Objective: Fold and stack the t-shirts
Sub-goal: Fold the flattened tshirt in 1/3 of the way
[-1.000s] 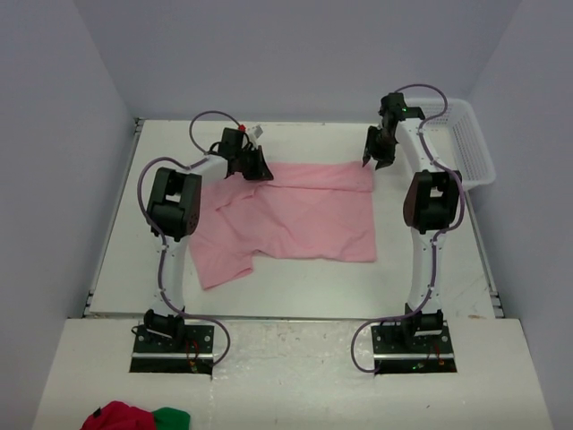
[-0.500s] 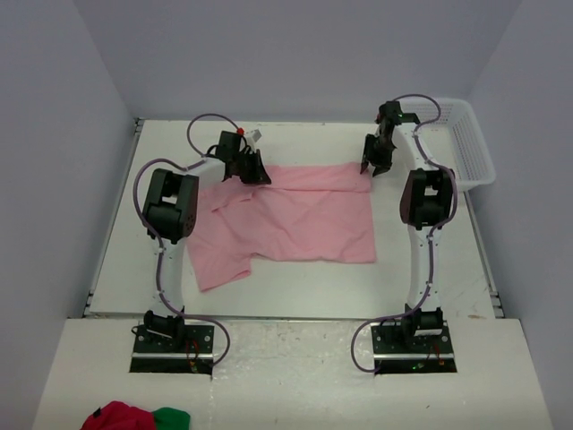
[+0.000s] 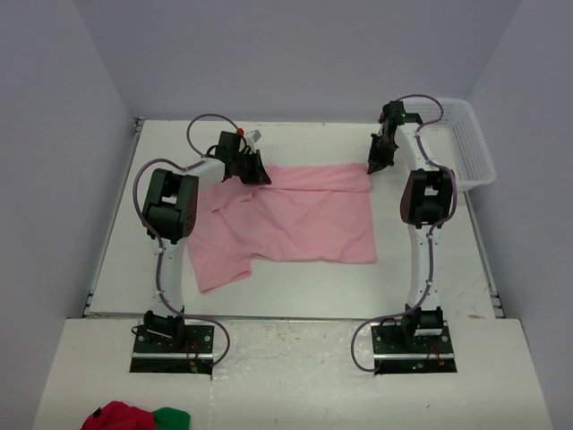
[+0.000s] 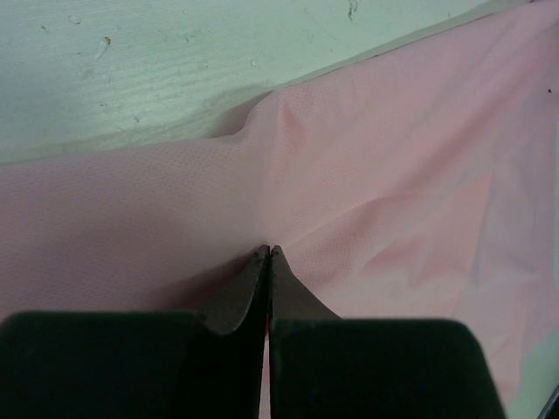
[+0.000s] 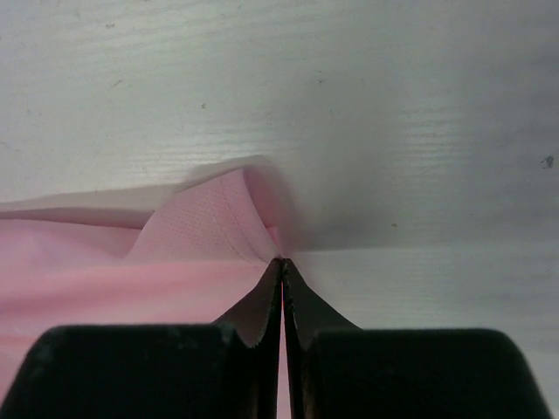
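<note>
The left gripper (image 3: 254,173) is pinched shut just inside the far edge of the pink t-shirt (image 3: 295,219), which lies spread across the white desk (image 3: 116,242). The right gripper (image 3: 375,167) is clamped on its far right corner, near a white basket (image 3: 473,143).

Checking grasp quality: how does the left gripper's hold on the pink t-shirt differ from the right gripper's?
The left gripper bites inside the t-shirt, with pink cloth all around its tips; the right gripper bites the corner, with bare table beyond. Cloth at the left gripper lies in shallow creases; at the right gripper it peaks into a small raised fold. Both are shut on the t-shirt near its far edge.
</note>
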You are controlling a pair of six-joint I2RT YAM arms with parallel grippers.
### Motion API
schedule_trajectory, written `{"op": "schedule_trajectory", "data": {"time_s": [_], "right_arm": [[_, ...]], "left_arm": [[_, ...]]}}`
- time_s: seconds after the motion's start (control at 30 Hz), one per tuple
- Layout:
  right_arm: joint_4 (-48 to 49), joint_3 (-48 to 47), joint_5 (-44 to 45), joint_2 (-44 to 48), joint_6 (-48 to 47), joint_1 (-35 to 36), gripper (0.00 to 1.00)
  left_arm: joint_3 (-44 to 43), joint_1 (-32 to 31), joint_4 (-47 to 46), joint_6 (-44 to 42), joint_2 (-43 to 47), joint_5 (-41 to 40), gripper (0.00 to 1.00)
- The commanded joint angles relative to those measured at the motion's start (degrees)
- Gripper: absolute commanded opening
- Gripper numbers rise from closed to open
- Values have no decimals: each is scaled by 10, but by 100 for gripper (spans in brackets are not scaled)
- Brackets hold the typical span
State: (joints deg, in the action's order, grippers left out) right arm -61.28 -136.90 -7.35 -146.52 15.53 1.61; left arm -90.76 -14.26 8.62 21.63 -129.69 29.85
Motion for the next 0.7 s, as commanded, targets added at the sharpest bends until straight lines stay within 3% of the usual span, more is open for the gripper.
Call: {"op": "schedule_trajectory", "data": {"time_s": [0.0,0.67], "right_arm": [[-4,-21,-25,-2,-2,-5,0],[20,72,55,63,68,-5,0]], "left_arm": [[0,3,24,-18,2,-3,0],[-49,41,7,1,-65,8,0]]}}
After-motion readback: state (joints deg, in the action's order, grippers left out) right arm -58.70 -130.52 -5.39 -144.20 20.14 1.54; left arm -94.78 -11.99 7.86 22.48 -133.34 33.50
